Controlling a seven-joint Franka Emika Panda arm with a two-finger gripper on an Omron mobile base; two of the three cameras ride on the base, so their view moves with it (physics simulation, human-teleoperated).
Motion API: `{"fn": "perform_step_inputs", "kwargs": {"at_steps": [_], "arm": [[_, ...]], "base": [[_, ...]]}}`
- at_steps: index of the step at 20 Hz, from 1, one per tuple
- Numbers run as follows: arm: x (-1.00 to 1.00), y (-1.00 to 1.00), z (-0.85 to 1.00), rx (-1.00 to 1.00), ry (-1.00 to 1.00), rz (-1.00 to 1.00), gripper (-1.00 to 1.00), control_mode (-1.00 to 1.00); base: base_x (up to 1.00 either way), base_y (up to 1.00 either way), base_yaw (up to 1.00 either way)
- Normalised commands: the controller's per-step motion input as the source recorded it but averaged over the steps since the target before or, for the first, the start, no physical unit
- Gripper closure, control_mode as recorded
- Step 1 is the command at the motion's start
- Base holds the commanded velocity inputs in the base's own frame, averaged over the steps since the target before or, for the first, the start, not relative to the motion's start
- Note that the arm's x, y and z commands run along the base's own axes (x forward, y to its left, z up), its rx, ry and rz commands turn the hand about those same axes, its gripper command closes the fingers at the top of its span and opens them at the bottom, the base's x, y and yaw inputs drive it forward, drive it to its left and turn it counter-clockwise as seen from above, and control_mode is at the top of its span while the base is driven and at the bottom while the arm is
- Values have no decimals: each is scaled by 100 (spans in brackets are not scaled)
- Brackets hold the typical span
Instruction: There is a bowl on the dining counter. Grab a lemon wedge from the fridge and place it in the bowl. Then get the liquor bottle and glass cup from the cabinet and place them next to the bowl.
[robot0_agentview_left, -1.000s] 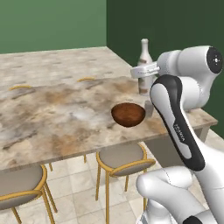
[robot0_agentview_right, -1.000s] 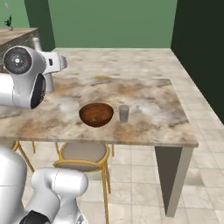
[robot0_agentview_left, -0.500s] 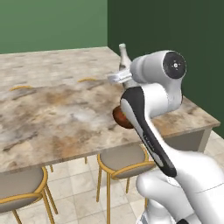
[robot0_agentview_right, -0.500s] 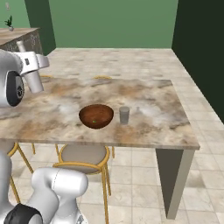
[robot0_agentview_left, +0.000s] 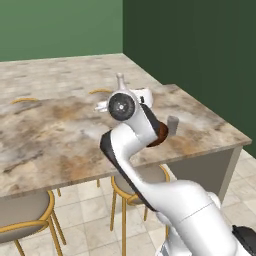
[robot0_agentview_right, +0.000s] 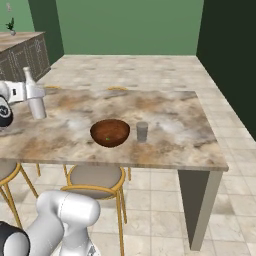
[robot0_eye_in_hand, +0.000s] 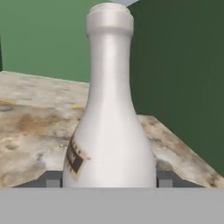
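Observation:
My gripper (robot0_eye_in_hand: 109, 181) is shut on the liquor bottle (robot0_eye_in_hand: 109, 131), a pale bottle with a brownish label; its dark fingertips (robot0_eye_in_hand: 52, 180) press both sides of the body. The right base view shows the upright bottle (robot0_agentview_right: 35, 97) held in the gripper (robot0_agentview_right: 31, 95) over the left part of the dining counter (robot0_agentview_right: 165, 145). The reddish-brown bowl (robot0_agentview_right: 110, 132) sits near the counter's front edge with a small green speck inside. The glass cup (robot0_agentview_right: 142, 131) stands just right of it. From the left base view, my arm hides most of the bowl (robot0_agentview_left: 161, 136); the cup (robot0_agentview_left: 173, 125) and the bottle's neck (robot0_agentview_left: 120, 80) show.
Round stools with yellow frames (robot0_agentview_right: 97, 182) stand under the counter's near edge, another at the left (robot0_agentview_left: 25, 215). Dark green walls close the far side and right. A worktop on base cabinets (robot0_agentview_right: 22, 55) runs at the far left.
The arm has swung left over the counter with the bottle in its grip, away from the far corner and toward the left edge of the right base view. Bowl and cup have not moved.

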Motion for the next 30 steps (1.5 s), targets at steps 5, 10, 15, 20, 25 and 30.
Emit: {"fn": "perform_step_inputs", "kwargs": {"at_steps": [5,10,15,20,25,30], "arm": [[20,-2,-70,4,-11,-18,100,-100],[36,-41,-66,6,-11,-4,100,-100],[47,-35,-62,8,-5,0,100,-100],[18,-6,-51,8,-3,0,100,-100],[5,0,-20,5,-11,0,100,-100],[38,0,-11,2,-5,-3,100,-100]], "base": [[0,0,0],[0,0,0],[0,0,0],[0,0,0],[0,0,0],[0,0,0]]}}
